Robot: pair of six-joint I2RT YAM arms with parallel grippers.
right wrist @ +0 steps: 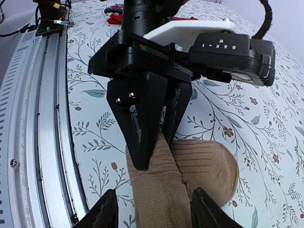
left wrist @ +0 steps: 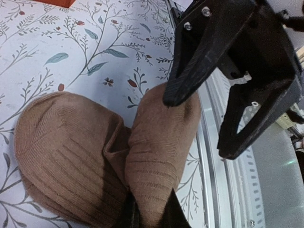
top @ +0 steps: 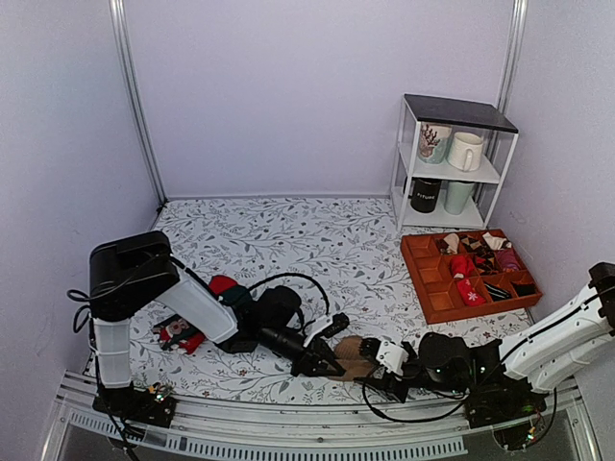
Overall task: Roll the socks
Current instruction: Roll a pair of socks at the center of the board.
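The tan-brown socks (top: 352,357) lie partly rolled into a lump near the table's front edge. My left gripper (top: 322,363) reaches in from the left and is shut on a raised fold of the socks (left wrist: 156,156). Its two dark fingers (left wrist: 127,216) pinch the fold at the bottom of the left wrist view. My right gripper (top: 378,361) comes from the right and is open. Its fingers (right wrist: 102,213) straddle the socks (right wrist: 199,166) without closing on them. In the right wrist view the left gripper (right wrist: 159,142) stands with its tips on the roll.
An orange compartment tray (top: 432,293) with small rolled socks stands at the right. A white shelf (top: 456,113) with mugs is behind it. Red and dark green socks (top: 226,288) lie by the left arm. A metal rail (right wrist: 42,142) runs along the near table edge.
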